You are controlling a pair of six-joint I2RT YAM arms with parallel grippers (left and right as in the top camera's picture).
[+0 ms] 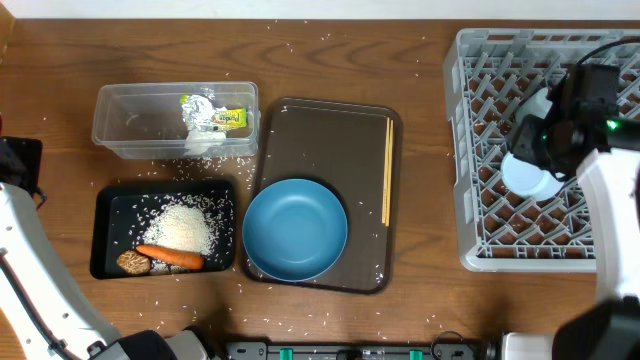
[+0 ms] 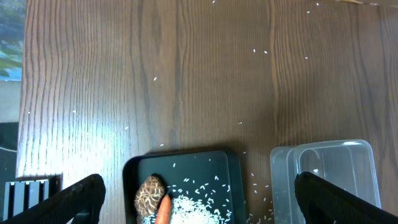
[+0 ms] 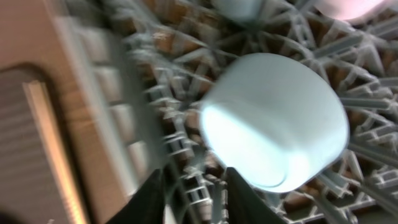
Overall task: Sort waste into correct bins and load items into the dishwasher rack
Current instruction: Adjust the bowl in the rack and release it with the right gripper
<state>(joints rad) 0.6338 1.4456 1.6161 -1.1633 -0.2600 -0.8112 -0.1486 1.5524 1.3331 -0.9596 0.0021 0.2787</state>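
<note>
Overhead: white bowl [image 1: 530, 175] is seen in dishwasher rack [image 1: 480, 60] at right; blue plate [image 1: 295, 230] is set on brown tray [image 1: 320, 140]. Left wrist: left gripper [image 2: 199, 186] is held wide apart, empty, over black tray [image 2: 180, 163]. Right wrist: right gripper [image 3: 194, 193] is parted, empty, beside white bowl.

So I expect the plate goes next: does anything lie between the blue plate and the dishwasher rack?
Only the chopsticks, lying flat along the right edge of the brown tray, partly between the blue plate and the rack. Past the tray, the table runs to the rack. Lifted, the plate should probably clear them.
</note>
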